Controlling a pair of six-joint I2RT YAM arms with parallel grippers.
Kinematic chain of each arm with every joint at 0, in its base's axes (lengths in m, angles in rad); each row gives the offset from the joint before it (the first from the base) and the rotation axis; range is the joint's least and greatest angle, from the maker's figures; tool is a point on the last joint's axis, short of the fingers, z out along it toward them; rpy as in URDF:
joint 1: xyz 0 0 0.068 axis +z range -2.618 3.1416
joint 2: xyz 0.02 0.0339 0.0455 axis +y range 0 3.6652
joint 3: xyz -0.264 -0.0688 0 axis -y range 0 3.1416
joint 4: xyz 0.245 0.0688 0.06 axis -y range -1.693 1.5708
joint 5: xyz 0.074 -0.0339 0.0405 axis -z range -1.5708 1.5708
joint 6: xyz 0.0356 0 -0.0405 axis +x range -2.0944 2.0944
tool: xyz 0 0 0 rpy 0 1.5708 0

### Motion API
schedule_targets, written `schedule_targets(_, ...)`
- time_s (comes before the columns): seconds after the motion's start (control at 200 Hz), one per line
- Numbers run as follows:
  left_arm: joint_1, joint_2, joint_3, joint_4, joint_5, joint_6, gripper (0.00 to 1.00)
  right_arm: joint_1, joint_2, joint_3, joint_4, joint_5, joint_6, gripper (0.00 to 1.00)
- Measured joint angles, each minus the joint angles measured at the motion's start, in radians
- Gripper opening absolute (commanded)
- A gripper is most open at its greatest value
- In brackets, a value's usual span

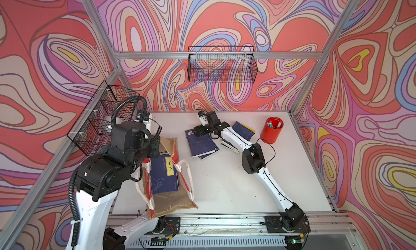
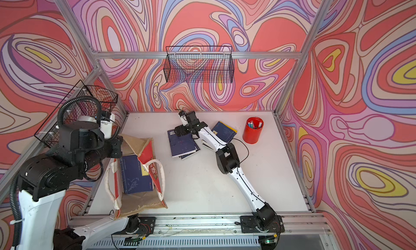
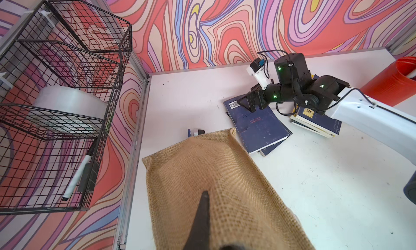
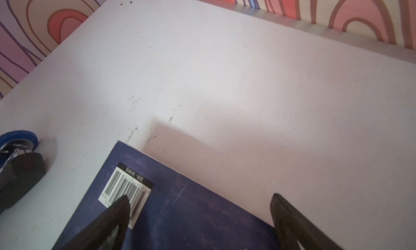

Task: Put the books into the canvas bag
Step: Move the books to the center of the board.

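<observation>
In both top views the canvas bag (image 1: 173, 201) (image 2: 139, 204) is lying open on the left side of the table (image 1: 225, 181). A blue book (image 1: 163, 179) is sitting inside it. The left gripper is at the bag's back edge here. A pile of books (image 1: 201, 147) is lying near the middle. The right gripper (image 1: 195, 132) is hovering over the pile, spread wide. More books (image 1: 245, 129) are lying under the right arm, beside a red cup (image 1: 271, 130).

In the left wrist view the left gripper (image 3: 205, 193) is pinching shut on the bag's brown cloth.

In the right wrist view the right gripper (image 4: 200, 198) is reaching wide across a corner of the top book (image 4: 180, 215). One of its fingers (image 4: 117, 215) is covering part of the barcode (image 4: 121, 186).
</observation>
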Motion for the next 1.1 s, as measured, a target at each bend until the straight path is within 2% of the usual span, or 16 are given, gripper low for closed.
schedule_targets(0.1,0.0,0.026,0.04,0.009,-0.003,0.005,0.0,0.01,-0.068,-0.118,-0.005,0.003,-0.023,0.94)
schedule_targets(0.3,0.0,0.087,0.12,0.05,-0.008,0.014,0.0,0.059,-0.301,-0.508,0.054,0.027,-0.029,0.9)
schedule_targets(0.496,0.0,0.145,0.156,0.12,-0.035,0.028,0.0,0.111,-0.534,-0.925,0.203,0.002,-0.019,0.9)
schedule_targets(0.631,0.001,0.169,0.156,0.19,-0.052,0.029,0.0,0.151,-0.663,-1.145,0.282,-0.012,-0.001,0.88)
schedule_targets(0.886,0.003,0.216,0.165,0.281,-0.04,0.024,0.0,0.183,-0.839,-1.436,0.377,-0.077,0.079,0.89)
schedule_targets(1.102,0.019,0.271,0.146,0.33,0.001,0.01,0.0,0.151,-0.992,-1.546,0.278,-0.065,0.146,0.92)
